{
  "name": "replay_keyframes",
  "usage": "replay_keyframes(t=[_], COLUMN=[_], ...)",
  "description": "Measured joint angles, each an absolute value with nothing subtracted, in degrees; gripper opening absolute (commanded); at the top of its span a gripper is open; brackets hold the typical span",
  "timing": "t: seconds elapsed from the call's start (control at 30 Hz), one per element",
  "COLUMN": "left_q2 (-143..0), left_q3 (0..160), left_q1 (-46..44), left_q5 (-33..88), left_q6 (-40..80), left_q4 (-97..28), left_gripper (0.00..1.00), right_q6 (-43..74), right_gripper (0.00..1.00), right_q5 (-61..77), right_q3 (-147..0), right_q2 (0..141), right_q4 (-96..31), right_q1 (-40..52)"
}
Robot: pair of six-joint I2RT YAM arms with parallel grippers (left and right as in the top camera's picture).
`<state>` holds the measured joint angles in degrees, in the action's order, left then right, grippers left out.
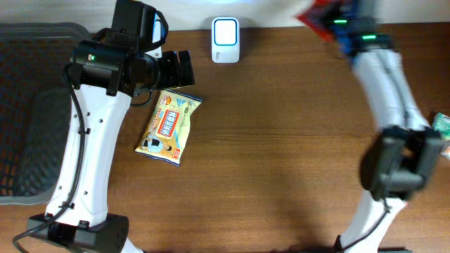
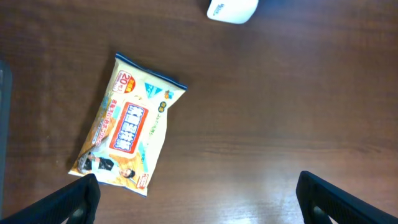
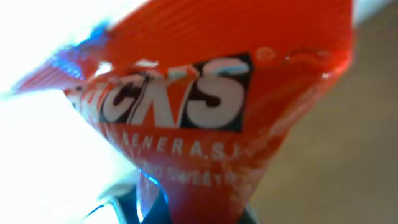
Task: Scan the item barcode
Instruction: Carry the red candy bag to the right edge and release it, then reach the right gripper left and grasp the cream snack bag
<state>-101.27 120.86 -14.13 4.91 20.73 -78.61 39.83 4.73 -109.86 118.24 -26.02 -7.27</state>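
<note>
A red snack packet (image 3: pixel 211 93) with white lettering fills the right wrist view, pinched at its lower end by my right gripper (image 3: pixel 205 211), which is shut on it. From overhead, that red packet (image 1: pixel 316 17) is a blur at the table's far edge, right of the white barcode scanner (image 1: pixel 225 40). A yellow snack packet (image 1: pixel 169 126) lies flat on the table. My left gripper (image 1: pixel 179 68) hovers open high above its top end. In the left wrist view the yellow packet (image 2: pixel 127 130) lies ahead and left of the wide-apart fingers (image 2: pixel 84 196), and nothing is between them.
A dark mesh basket (image 1: pixel 28 105) sits at the table's left side. A green item (image 1: pixel 441 123) shows at the right edge. The scanner (image 2: pixel 231 9) appears at the top of the left wrist view. Bare wood table (image 1: pixel 281 140) lies between the arms.
</note>
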Motion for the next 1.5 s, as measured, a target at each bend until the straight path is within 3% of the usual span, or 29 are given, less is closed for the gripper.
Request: replay_keyframes(t=[0.17, 0.3, 0.37, 0.4, 0.53, 0.7, 0.87, 0.93, 1.2, 1.5], left_q2=[-101.3, -101.3, -101.3, -101.3, -101.3, -101.3, -101.3, -101.3, -101.3, -101.3], left_q3=[120.9, 120.9, 120.9, 120.9, 120.9, 120.9, 120.9, 120.9, 120.9, 120.9], left_q1=[-14.1, -14.1, -14.1, -14.1, -14.1, -14.1, -14.1, -14.1, -14.1, -14.1], left_q5=[4.9, 4.9, 4.9, 4.9, 4.9, 4.9, 4.9, 4.9, 4.9, 4.9], left_q6=[20.7, 20.7, 20.7, 20.7, 20.7, 20.7, 20.7, 20.7, 20.7, 20.7], left_q4=[-78.6, -78.7, -78.6, -78.7, -78.7, -78.7, -78.7, -78.7, -78.6, -78.6], left_gripper=[0.99, 0.99, 0.99, 0.99, 0.99, 0.99, 0.99, 0.99, 0.99, 0.99], right_q6=[39.8, 31.5, 28.8, 27.8, 26.4, 24.8, 17.0, 13.8, 8.9, 30.8], right_gripper=[0.04, 0.05, 0.38, 0.81, 0.94, 0.96, 0.96, 0.96, 0.99, 0.99], right_q5=[2.5, 0.8, -0.2, -0.5, -1.1, 8.3, 43.4, 49.7, 50.9, 44.2], right_q3=[-110.3, -110.3, -110.2, -110.2, -110.2, -110.2, -110.3, -110.2, -110.2, -110.0], right_q2=[117.9, 121.2, 122.9, 123.6, 125.0, 125.1, 125.1, 125.1, 125.9, 133.9], right_q4=[-46.7, -48.5, -48.4, -48.2, -48.3, -50.6, -53.8, -56.2, -57.4, -38.3], right_q1=[-26.1, -35.8, -37.7, -38.4, -40.1, -40.4, -36.5, -31.6, -1.6, 20.0])
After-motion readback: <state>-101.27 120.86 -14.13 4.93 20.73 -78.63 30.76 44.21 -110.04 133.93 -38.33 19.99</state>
